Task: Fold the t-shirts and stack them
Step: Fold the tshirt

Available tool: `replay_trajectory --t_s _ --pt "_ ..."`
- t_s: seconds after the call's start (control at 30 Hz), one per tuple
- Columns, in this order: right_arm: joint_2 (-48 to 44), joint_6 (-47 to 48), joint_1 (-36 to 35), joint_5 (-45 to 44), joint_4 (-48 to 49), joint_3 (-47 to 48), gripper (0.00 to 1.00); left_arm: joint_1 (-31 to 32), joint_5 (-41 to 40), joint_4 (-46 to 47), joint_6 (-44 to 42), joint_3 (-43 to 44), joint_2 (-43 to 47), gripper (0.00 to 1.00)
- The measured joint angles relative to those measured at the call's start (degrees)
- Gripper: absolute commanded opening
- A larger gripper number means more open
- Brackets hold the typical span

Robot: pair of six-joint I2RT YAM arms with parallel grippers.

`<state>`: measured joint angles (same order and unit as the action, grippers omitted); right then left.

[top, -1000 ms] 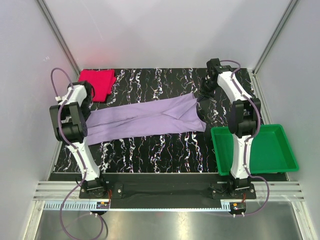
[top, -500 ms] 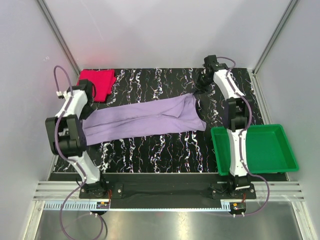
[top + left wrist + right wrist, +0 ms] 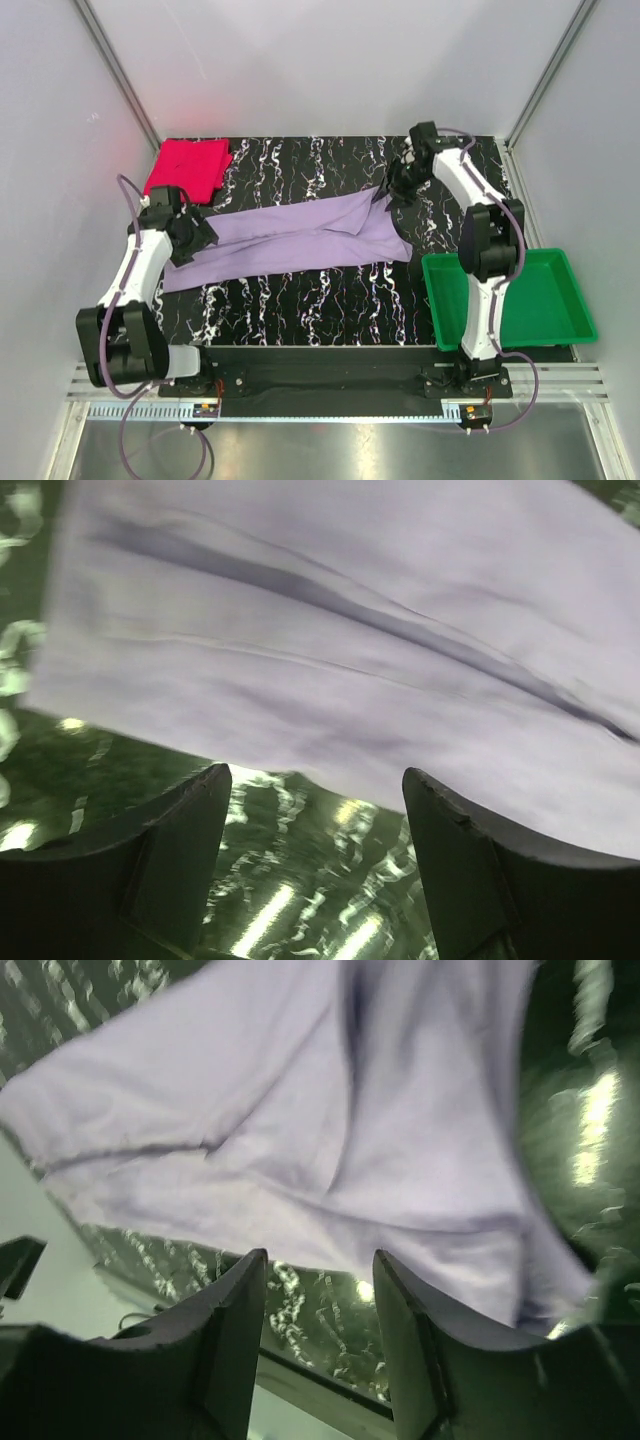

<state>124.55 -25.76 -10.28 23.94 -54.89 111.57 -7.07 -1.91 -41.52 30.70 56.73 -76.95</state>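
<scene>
Left hand (image 3: 315, 790): fingers spread, nothing pinched. It hovers low over the near-left end of the lavender shirt (image 3: 300, 240), whose hem lies just beyond the fingertips in the left wrist view.

Right hand (image 3: 320, 1265): also spread and holding nothing. It is poised at the far-right end of the same shirt, where the cloth bunches into a soft ridge.

Shirt position: lies as a long, narrow band running diagonally across the dark marbled surface (image 3: 300, 300), already folded lengthwise by the look of it. The pink-red shirt (image 3: 190, 168) sits as a folded square at the far-left corner, apart from the band. The green tray (image 3: 431, 290) is just beside the band's right end.

Risks from here:
- Either hand may pinch only the top layer, so the lengthwise fold peels open when lifted.
- The right end is rumpled (ridge plus a loose flap). A grip there could carry a crease into the next fold.
- Uneven pulls from the two hands would skew the band, and the stack on the pink-red square would then sit crooked.

Versus one second ago:
- The left arm has risen a little and shifted slightly inward, still at the band's left end.
- The right hand has drawn in slightly toward the shirt's corner.
- The shirt itself is barely displaced.
</scene>
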Motion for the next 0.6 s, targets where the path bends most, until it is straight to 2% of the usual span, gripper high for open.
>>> replay_trajectory --t_s 0.17,0.6 --pt "-3.9 -1.4 -3.6 4.3 5.2 -10.0 0.55 0.0 7.9 2.2 -1.7 -1.9 3.8 0.74" --pt "1.2 -4.4 -5.3 5.7 12.0 -11.9 0.53 0.0 11.5 2.4 -5.7 -3.2 4.9 0.74"
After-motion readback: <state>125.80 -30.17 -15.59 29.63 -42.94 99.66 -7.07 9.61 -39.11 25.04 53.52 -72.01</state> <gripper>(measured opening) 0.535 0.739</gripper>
